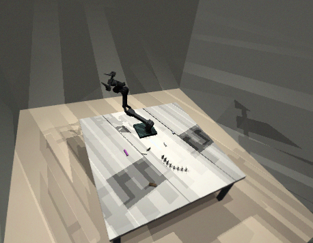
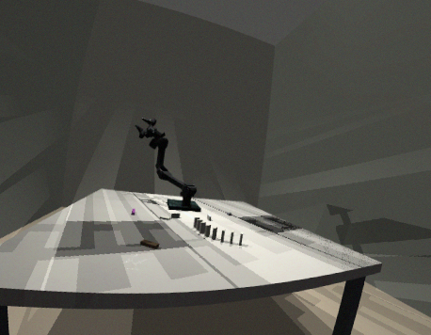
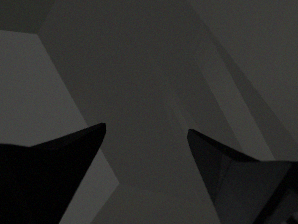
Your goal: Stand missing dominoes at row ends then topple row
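A curved row of several dark dominoes (image 1: 170, 165) (image 2: 215, 233) stands upright on the white table, in front of the arm's base. Apart from the row, a small dark block (image 1: 148, 149) (image 2: 175, 215) lies between the row and the base. A small grey piece (image 1: 165, 145) (image 2: 209, 217) is behind the row, on its other side; I cannot tell whether it stands or lies. Either may be a loose domino; they are too small to be sure. My gripper (image 1: 103, 78) (image 2: 139, 122) (image 3: 147, 130) is open and empty, raised high above the table and far from the dominoes.
A thin dark strip (image 1: 144, 153) (image 2: 165, 217) lies beside the dark block. A purple piece (image 1: 126, 152) (image 2: 133, 212) lies to the left, and a brown block (image 1: 152, 184) (image 2: 150, 244) nearer the front edge. A tiny object (image 1: 173, 133) (image 2: 230, 214) lies right of the base.
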Available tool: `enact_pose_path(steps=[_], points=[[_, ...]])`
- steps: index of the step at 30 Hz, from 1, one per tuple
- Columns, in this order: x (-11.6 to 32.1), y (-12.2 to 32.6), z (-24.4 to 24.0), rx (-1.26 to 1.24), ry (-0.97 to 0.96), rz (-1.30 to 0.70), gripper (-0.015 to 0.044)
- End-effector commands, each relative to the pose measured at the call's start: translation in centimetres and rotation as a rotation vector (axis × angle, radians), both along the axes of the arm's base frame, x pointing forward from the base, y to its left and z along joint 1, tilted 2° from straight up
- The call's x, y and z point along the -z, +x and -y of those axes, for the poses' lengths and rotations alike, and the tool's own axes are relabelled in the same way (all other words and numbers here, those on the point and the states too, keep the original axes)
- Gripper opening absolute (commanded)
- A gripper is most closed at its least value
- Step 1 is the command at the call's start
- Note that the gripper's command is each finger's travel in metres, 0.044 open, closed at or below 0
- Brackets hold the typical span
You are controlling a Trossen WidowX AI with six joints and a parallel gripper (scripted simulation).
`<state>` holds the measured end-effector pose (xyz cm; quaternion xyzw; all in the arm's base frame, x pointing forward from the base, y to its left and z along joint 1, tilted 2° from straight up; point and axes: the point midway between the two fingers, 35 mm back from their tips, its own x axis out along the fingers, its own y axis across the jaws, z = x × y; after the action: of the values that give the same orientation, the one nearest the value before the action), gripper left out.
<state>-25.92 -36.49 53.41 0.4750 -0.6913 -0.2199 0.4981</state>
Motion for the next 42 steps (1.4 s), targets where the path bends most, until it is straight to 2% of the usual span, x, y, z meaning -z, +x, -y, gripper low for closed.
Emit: enact_pose_path(steps=[1, 5, 12, 20, 24, 30, 42], points=[[-0.1, 0.0, -0.1, 0.001, -0.003, -0.002, 0.0426], [-2.5, 1.0, -2.5, 0.014, -0.075, -0.041, 0.044], [-8.9, 5.4, -10.2, 0.035, -0.288, -0.163, 0.044], [-14.3, 13.2, -19.8, 0.005, -0.548, -0.303, 0.044], [-15.2, 16.5, -23.5, -0.057, -0.639, -0.303, 0.044], [-15.9, 24.7, -29.1, -0.144, -0.762, -0.469, 0.044], [-10.8, 41.2, -34.2, -0.352, -0.801, -0.835, 0.044]])
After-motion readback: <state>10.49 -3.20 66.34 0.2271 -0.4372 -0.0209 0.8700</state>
